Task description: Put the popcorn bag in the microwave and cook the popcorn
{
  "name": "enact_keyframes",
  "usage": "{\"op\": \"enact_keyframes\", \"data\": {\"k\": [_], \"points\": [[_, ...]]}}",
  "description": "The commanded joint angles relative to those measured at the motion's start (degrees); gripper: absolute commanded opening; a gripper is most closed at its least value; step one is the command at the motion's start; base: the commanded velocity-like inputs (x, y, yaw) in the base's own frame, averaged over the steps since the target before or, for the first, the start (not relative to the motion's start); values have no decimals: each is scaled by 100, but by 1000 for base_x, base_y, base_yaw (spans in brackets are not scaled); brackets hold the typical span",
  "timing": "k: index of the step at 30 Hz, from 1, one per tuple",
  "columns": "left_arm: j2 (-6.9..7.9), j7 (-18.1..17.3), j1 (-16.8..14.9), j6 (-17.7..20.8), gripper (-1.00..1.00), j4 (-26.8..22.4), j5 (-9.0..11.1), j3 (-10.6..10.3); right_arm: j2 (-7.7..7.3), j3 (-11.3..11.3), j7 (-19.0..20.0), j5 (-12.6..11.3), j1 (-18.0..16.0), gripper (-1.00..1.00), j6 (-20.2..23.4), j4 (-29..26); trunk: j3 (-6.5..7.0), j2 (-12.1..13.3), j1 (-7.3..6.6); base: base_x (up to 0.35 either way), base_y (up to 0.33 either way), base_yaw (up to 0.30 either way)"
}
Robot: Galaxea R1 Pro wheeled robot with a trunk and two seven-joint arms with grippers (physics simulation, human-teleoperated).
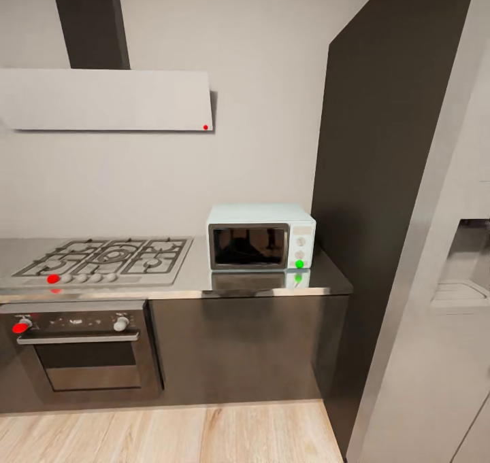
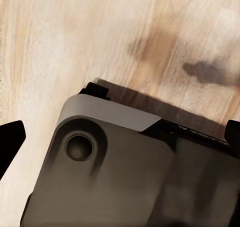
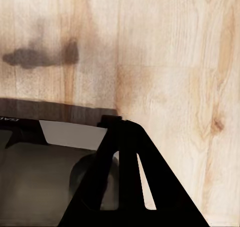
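The microwave (image 1: 260, 245) stands on the grey countertop (image 1: 197, 281) at its right end, against the wall. It is pale blue-white, its dark glass door is closed, and a green dot glows at the foot of its knob panel. The popcorn bag and the popcorn are out of view. In the left wrist view my left gripper (image 2: 120, 139) is open, its black fingertips (image 2: 10, 144) far apart over the robot's grey base and the wooden floor. In the right wrist view my right gripper (image 3: 122, 127) looks shut, its black fingers drawn to a point with nothing between them.
A gas hob (image 1: 105, 258) with black grates sits left of the microwave, under a grey hood (image 1: 105, 99). A dark built-in oven (image 1: 85, 344) is below it. A tall dark panel (image 1: 381, 177) and a pale cabinet front (image 1: 435, 327) close the right side. Light wooden floor (image 1: 170, 432) lies before the cabinets.
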Motion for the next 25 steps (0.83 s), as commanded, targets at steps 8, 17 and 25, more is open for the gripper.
{"op": "enact_keyframes", "data": {"k": [8,17,25], "points": [[161,18,-4,1,100,-8,-29,-83,21,-62,13,-2,534,-100,-376,15,-7,-4,0,0,0,0],[377,-349,-3,-45,100,-52,-599,-88,342,-827,-546,1533,634,-100,-697,0,-7,-4,0,0,0,0],[377,-350,-3,-45,100,-52,-599,-87,205,-1242,-488,698,634,-100,-690,-3,-7,-4,0,0,0,0]]}}
